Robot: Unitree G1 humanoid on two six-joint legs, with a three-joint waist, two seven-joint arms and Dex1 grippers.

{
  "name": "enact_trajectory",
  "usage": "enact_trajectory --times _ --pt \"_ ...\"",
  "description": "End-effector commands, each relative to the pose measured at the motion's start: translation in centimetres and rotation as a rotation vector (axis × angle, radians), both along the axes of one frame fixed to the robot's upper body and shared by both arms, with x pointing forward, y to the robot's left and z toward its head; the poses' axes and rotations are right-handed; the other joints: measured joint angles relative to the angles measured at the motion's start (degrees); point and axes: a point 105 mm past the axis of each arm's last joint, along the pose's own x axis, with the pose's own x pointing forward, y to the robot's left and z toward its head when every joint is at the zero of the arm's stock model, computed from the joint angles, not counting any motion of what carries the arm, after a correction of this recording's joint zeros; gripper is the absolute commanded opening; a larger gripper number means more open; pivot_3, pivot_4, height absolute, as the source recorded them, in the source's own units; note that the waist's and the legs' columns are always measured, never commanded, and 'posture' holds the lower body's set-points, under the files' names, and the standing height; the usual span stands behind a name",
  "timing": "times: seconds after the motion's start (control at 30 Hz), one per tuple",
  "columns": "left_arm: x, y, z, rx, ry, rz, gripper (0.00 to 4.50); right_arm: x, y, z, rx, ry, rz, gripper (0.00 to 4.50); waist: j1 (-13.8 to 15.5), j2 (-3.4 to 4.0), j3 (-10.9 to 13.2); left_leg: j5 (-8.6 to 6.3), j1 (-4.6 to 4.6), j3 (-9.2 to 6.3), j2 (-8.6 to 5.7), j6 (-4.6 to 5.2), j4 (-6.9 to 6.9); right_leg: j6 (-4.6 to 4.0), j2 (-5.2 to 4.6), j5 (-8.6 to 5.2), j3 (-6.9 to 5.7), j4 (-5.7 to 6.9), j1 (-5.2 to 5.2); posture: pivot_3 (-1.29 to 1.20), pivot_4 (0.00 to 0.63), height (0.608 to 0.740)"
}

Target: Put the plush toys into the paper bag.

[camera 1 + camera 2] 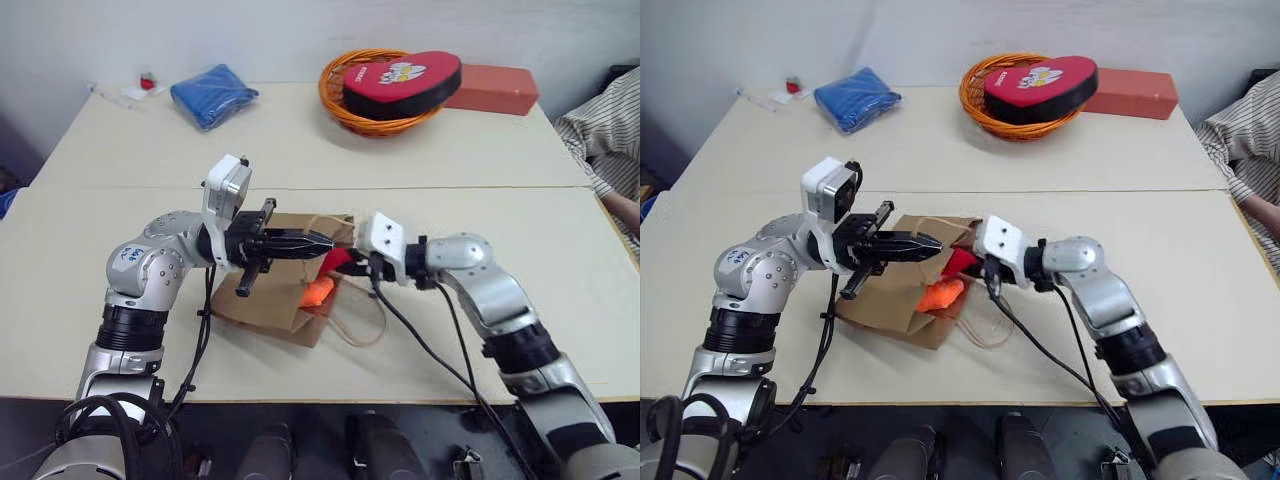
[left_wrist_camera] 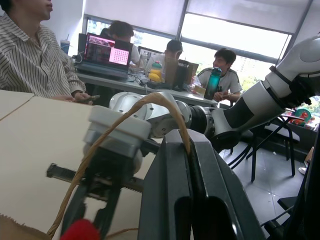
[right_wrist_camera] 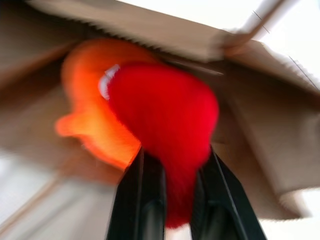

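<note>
The brown paper bag [image 1: 265, 300] lies on the table with its mouth facing right. My left gripper [image 1: 322, 243] is shut on the bag's upper twine handle [image 2: 150, 100] and holds that edge lifted. Right at the bag's mouth, my right gripper [image 3: 175, 157] is shut on the red plush toy [image 3: 165, 115]. The orange plush toy [image 1: 317, 291] lies just beside it in the bag's mouth, partly under the lifted paper. The bag's other handle [image 1: 358, 322] rests loose on the table.
At the back stand an orange wicker basket [image 1: 335, 108] with a red heart cushion [image 1: 400, 80] in it, a red-brown box [image 1: 492, 88] and a blue folded cloth [image 1: 213, 93]. A person in a striped shirt [image 1: 610, 140] sits at the table's right edge.
</note>
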Motion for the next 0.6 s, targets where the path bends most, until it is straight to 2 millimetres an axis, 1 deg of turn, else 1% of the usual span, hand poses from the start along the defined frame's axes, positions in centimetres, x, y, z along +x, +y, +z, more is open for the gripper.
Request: enact_trajectory --times 0.03,0.1,0.2,0.23,0.3,0.33,0.37,0.5,0.53,0.6 --pt "-0.3 -0.3 1.0 -0.024 -0.030 -0.031 0.00 1.0 1.0 -0.5 -0.009 -0.008 -0.029 0.16 0.0 0.00 0.0 0.00 -0.02 0.00 0.00 0.00 0.00 0.00 0.00 0.00 -0.02 -0.01 -0.02 0.00 0.150 0.740" --pt "-0.3 -0.4 0.9 -0.029 -0.029 -0.033 0.00 1.4 2.0 -0.5 0.015 -0.008 -0.032 0.16 -0.4 0.00 0.0 0.00 -0.04 0.00 0.00 0.00 -0.02 0.00 0.00 0.00 -0.02 0.01 -0.06 0.00 0.150 0.740" --pt "-0.3 -0.5 0.8 -0.034 -0.026 -0.033 0.00 1.9 3.4 -1.5 0.022 0.018 -0.050 0.16 -0.8 0.00 0.0 0.00 -0.05 0.08 0.01 0.00 -0.01 0.00 0.01 0.00 -0.01 0.11 -0.16 0.00 0.150 0.740" --pt "-0.3 -0.5 0.8 -0.035 -0.026 -0.032 0.00 1.9 3.6 -1.8 0.027 0.031 -0.052 0.16 -1.0 0.00 0.0 0.00 -0.04 0.08 0.02 -0.01 -0.02 0.00 0.02 0.00 -0.03 0.10 -0.18 0.00 0.150 0.740" --pt "-0.3 -0.5 0.9 -0.039 -0.027 -0.027 0.00 1.6 3.8 -1.7 0.082 0.085 -0.054 0.16 -1.1 0.00 0.0 0.01 -0.02 0.08 0.02 -0.02 -0.04 0.00 0.03 0.00 -0.02 0.13 -0.21 0.00 0.150 0.740" --pt "-0.3 -0.5 0.9 -0.041 -0.027 -0.022 0.00 1.5 3.6 -1.6 0.083 0.074 -0.052 0.88 -1.2 0.00 0.0 0.01 -0.02 0.07 0.02 -0.02 -0.04 0.00 0.02 0.00 -0.03 0.15 -0.22 0.00 0.150 0.740" --pt "-0.3 -0.5 0.9 -0.041 -0.027 -0.018 0.00 1.3 3.3 -1.5 0.080 0.077 -0.047 1.14 -1.3 0.00 0.0 0.01 -0.02 0.08 0.02 -0.02 -0.04 0.00 0.02 0.00 -0.02 0.18 -0.21 0.00 0.150 0.740" --pt "-0.4 -0.2 0.7 -0.035 -0.024 -0.007 0.00 0.0 1.4 -0.3 0.084 0.095 -0.006 2.58 -0.7 0.00 0.0 0.01 -0.03 0.06 0.00 -0.02 -0.02 0.00 0.00 0.00 -0.01 0.17 -0.20 0.00 0.150 0.740" --pt "-0.4 -0.2 0.6 -0.034 -0.022 -0.005 0.00 -0.5 0.7 0.1 0.093 0.106 0.007 2.92 -0.6 0.00 0.0 0.00 -0.04 0.06 0.00 -0.01 -0.02 0.00 0.00 0.00 -0.01 0.11 -0.19 0.00 0.150 0.740" --pt "-0.4 -0.1 0.5 -0.034 -0.021 0.002 0.00 -1.6 -1.2 0.3 0.077 0.152 0.012 3.62 -0.3 0.00 0.0 0.00 -0.04 0.07 -0.01 -0.01 -0.02 0.00 -0.01 0.00 0.00 0.08 -0.19 0.00 0.150 0.740"
